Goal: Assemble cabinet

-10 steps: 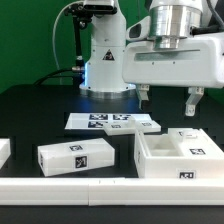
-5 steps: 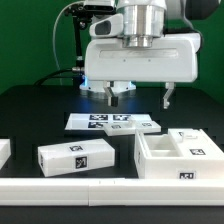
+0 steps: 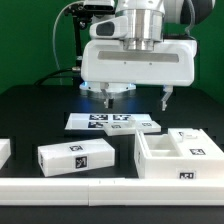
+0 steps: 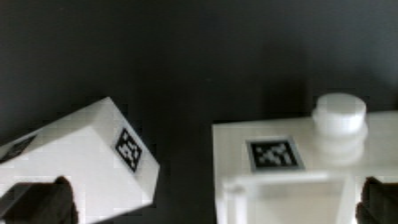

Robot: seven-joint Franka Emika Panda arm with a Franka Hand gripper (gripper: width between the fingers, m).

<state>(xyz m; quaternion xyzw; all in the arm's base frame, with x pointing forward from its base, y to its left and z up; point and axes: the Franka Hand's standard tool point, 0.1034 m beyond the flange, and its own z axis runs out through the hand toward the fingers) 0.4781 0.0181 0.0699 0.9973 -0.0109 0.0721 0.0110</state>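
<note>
Claw (image 3: 135,98) is sitting further toward the exterior view's left than one second ago and is now hanging above the marker board (image 3: 113,122). Fingers (image 3: 165,98) are standing wide apart, released, gripping nothing. Cabinet (image 3: 160,166) is resting on the counter (image 3: 40,108) at the exterior view's lower right, open side up, untouched. Long white block (image 3: 77,155) is lying beside it, apart. Wrist view is showing the cabinet's round knob (image 4: 338,122) and a tag (image 4: 272,154), with the block across a dark gap.
</note>
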